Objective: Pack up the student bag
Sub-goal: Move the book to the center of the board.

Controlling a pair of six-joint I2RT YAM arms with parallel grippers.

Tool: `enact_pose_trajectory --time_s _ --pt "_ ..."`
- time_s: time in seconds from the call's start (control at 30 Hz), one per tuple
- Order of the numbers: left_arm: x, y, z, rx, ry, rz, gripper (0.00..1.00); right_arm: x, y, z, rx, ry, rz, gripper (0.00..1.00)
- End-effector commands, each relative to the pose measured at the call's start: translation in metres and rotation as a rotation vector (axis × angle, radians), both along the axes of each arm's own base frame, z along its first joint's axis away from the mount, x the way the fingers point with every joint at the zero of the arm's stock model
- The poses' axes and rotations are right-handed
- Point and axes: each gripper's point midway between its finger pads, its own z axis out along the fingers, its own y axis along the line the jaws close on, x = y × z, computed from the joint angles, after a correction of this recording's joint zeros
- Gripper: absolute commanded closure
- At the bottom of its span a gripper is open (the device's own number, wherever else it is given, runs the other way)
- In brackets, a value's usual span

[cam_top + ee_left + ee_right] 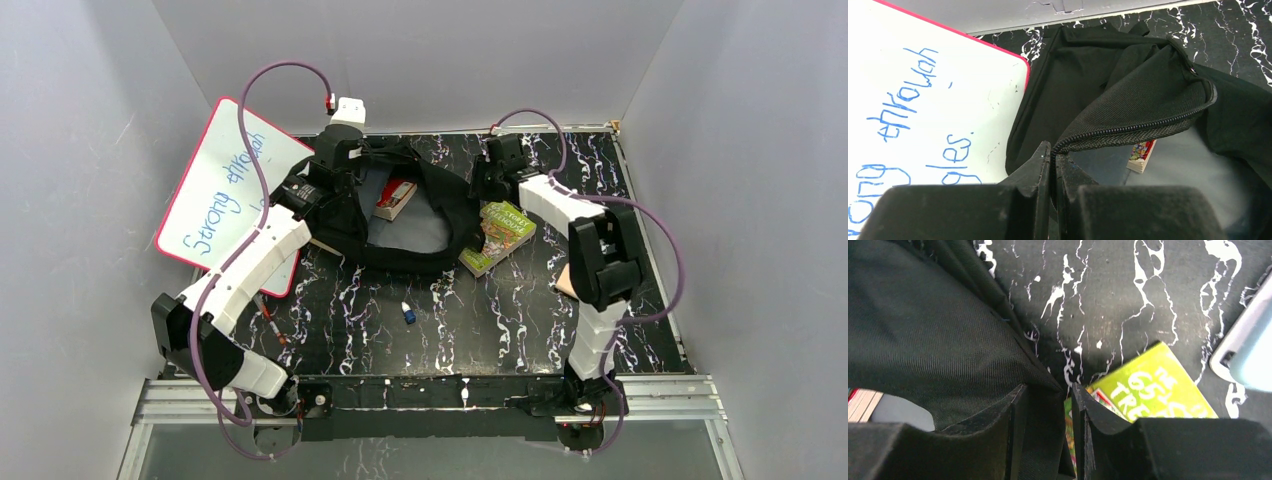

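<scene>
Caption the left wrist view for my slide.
Left hand pinches the zippered rim of the student bag, book inside, whiteboard alongside.

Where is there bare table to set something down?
Bare table in front of the bag, between the small blue-and-white item and the right arm; also the far right corner. Crowded right of the bag, where the green book lies.

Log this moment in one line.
left gripper: shut on bag zipper edge; right gripper: jaws apart around bag rim; red book: inside bag; green book: on table
</scene>
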Motion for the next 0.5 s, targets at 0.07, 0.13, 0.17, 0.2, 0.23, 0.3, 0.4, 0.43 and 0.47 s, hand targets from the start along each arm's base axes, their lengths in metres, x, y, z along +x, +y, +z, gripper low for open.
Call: enact_pose_trajectory --time_s 0.07,0.13,0.17,0.2,0.23,0.3,0.4,0.43,0.47 --pt "0.002 0.02 0.042 0.001 -0.103 0.099 1.0 0.024 0.008 -0.026 -0.014 0.046 0.032 0.56" --pt "0.003 0.021 0.043 0.006 -0.106 0.109 1.0 0.022 0.007 -0.037 -0.031 0.081 0.036 0.56" --pt "0.004 0.022 0.044 0.006 -0.108 0.115 1.0 0.02 0.006 -0.041 -0.038 0.095 0.038 0.57" --pt "0.005 0.022 0.046 0.003 -0.113 0.118 1.0 0.017 0.004 -0.045 -0.044 0.11 0.037 0.57" --pt "0.006 0.022 0.046 0.002 -0.115 0.12 1.0 0.013 0.002 -0.047 -0.049 0.12 0.037 0.57" --pt "0.008 0.021 0.045 0.003 -0.114 0.119 1.0 0.006 -0.002 -0.048 -0.058 0.128 0.025 0.57" --pt "0.013 0.018 0.038 0.01 -0.098 0.115 1.0 -0.006 -0.008 -0.041 -0.034 0.111 0.015 0.56" --pt "0.015 0.016 0.036 0.01 -0.092 0.111 1.0 -0.01 -0.01 -0.04 -0.027 0.109 0.012 0.55" --pt "0.016 0.016 0.033 0.01 -0.086 0.111 1.0 -0.014 -0.011 -0.039 -0.013 0.112 0.016 0.55"
